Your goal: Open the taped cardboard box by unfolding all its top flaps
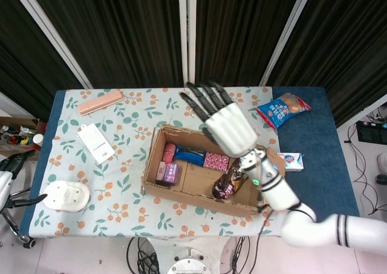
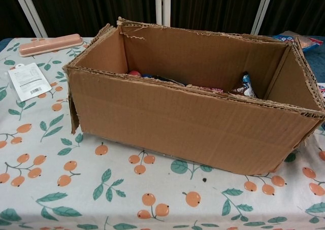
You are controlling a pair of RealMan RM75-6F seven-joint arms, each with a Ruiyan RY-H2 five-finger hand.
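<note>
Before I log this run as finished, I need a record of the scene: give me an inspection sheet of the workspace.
Surface: table with a fruit-print cloth, blue edges showing.
Job's things: cardboard box open at the top, snack packets inside; left flap hangs down outside.
Clutter: pink case, white card, white lid, blue snack bag, small carton.
Hands: right hand raised above the box, fingers spread, holding nothing; left hand at the table's left edge.
Cables: nothing seen on the table.
Surroundings: dark curtains behind.

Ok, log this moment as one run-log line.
box: flaps down, top open | right hand: above box, fingers spread, empty | left hand: at table's left edge | contents: snack packs inside
</note>
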